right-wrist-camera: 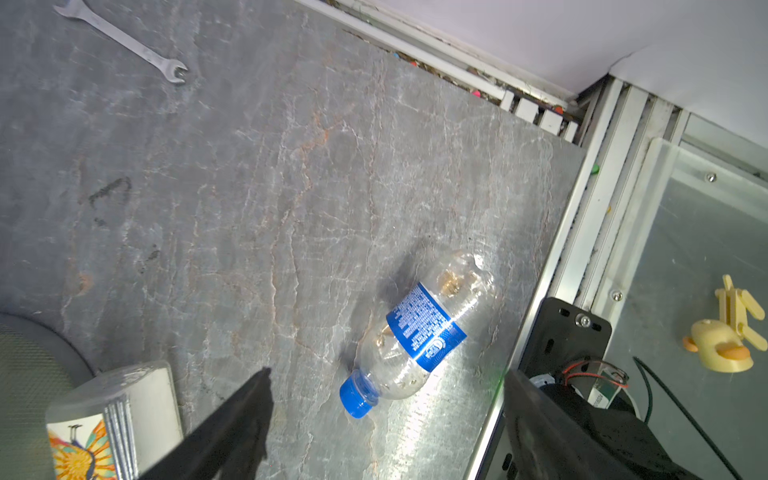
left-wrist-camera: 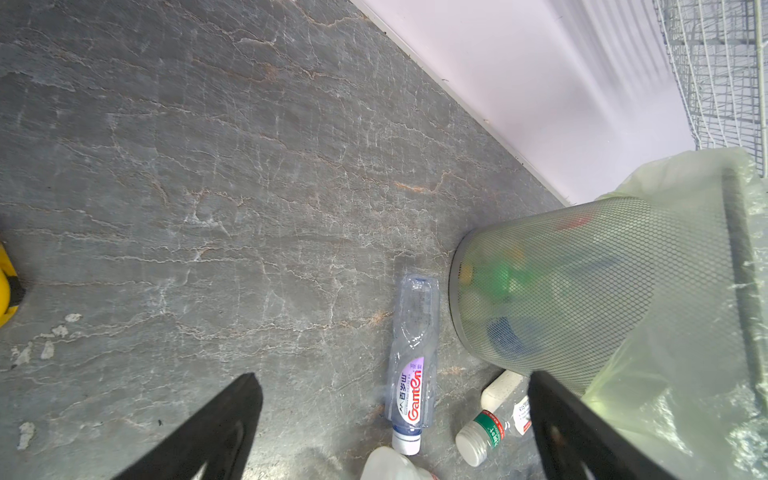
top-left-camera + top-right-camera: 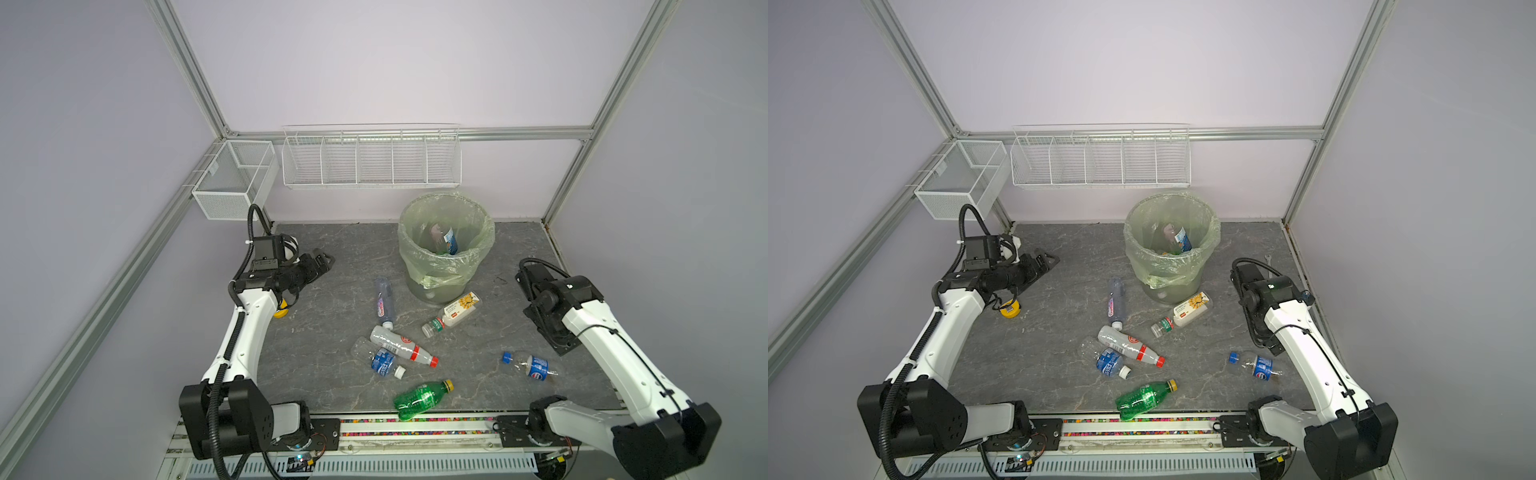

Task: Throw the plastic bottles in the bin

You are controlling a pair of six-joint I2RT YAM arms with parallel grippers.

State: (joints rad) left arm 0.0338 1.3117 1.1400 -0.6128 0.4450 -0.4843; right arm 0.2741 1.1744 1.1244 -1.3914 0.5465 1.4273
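my right end effector [image 1: 386, 374] spread, empty | my left end effector [image 2: 392, 376] likewise | blue-label bottle [image 1: 424, 328] at 5 o'clock of bin [image 3: 440, 280] | likely light, crushable, slick | I'd pinch across the label

Ahead of me at twelve o'clock the bin [image 3: 440, 274] stands upright, green-bagged, with bottles inside. Lying flat around it: purple-labelled bottle [image 3: 384, 303] at eight o'clock, sunflower-labelled bottle [image 3: 455, 312] at six, red-capped white bottle [image 3: 399, 345] against the blue-labelled bottle [image 3: 381, 360] at seven, green bottle [image 3: 420, 398] nearer me than them, blue-capped bottle [image 3: 532, 365] at five.
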